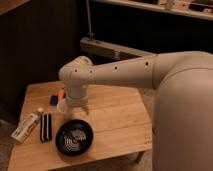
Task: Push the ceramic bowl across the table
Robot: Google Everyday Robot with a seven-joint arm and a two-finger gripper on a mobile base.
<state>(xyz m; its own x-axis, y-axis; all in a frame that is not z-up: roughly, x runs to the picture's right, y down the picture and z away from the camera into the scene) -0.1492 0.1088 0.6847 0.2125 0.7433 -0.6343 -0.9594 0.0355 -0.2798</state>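
The ceramic bowl (74,137), black with white rings inside, sits near the front edge of the light wooden table (117,117), left of the middle. My gripper (80,108) hangs from the white arm just behind the bowl, well above the tabletop and the bowl's far rim. I cannot see any contact between them. A small translucent white cup (62,106) stands below the gripper, to its left.
A white bottle (25,127) and a black striped object (45,127) lie at the table's left front. A blue item (53,99) and an orange item (60,93) lie behind the cup. A dark cabinet stands behind the table.
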